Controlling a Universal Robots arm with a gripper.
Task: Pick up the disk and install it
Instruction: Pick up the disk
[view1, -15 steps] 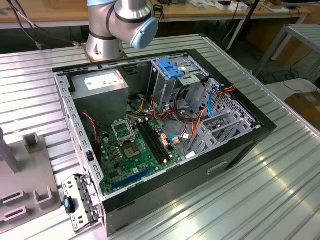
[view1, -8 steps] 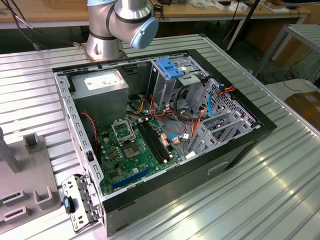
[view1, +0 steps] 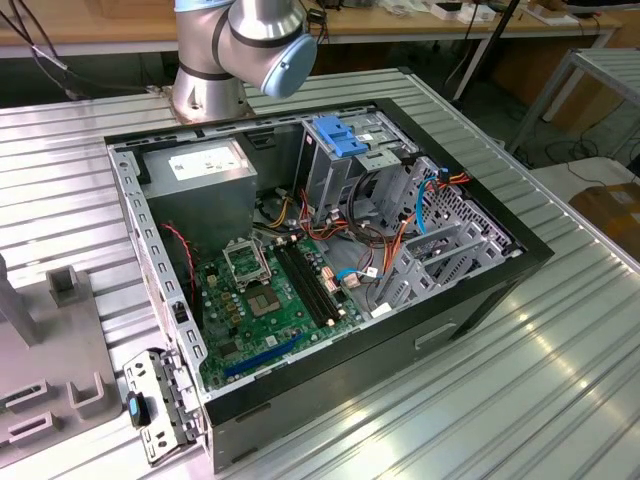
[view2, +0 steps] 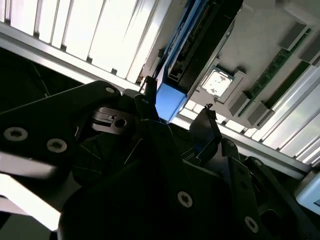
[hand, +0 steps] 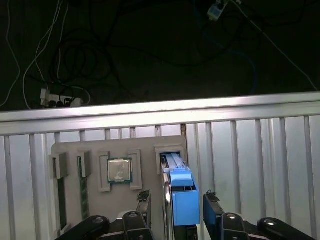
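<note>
From my station I have the end effector down over the grey holder plate, which lies close against one edge of the ribbed metal desk. The disk stands on edge in a slot at a corner of that plate, on the side toward the desk edge, its blue rails facing the camera. The fingers are apart, one on each side of the disk's blue end, and I see a narrow gap on both sides. The second wrist view shows the same: end effector spread, the disk between its tips. A processor chip sits in the pocket just beside the disk. In the exterior view the open computer case lies mid-desk.
</note>
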